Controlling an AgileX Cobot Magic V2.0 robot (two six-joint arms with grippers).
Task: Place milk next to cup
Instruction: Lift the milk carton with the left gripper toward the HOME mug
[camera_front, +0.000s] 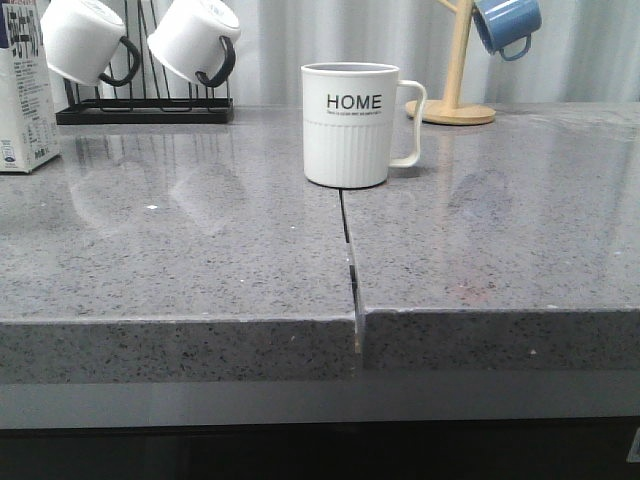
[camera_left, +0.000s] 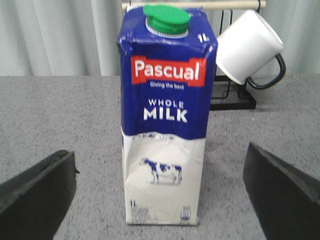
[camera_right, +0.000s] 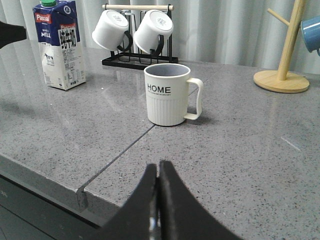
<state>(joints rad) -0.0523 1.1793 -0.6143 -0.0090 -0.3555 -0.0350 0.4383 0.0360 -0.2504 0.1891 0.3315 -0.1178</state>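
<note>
The milk carton (camera_front: 24, 90) stands upright at the far left of the grey counter, cut off by the edge of the front view. In the left wrist view the carton (camera_left: 167, 115) shows its blue top, green cap and cow picture. My left gripper (camera_left: 160, 200) is open, its fingers wide on either side of the carton and short of it. The ribbed white "HOME" cup (camera_front: 347, 125) stands mid-counter, handle to the right. It also shows in the right wrist view (camera_right: 166, 95), as does the carton (camera_right: 60, 45). My right gripper (camera_right: 159, 170) is shut and empty near the counter's front edge.
A black rack (camera_front: 145, 110) with two rounded white mugs (camera_front: 195, 40) stands at the back left, just behind the carton. A wooden mug tree (camera_front: 458, 70) with a blue mug (camera_front: 507, 24) stands at the back right. A seam (camera_front: 349, 250) splits the counter in front of the cup.
</note>
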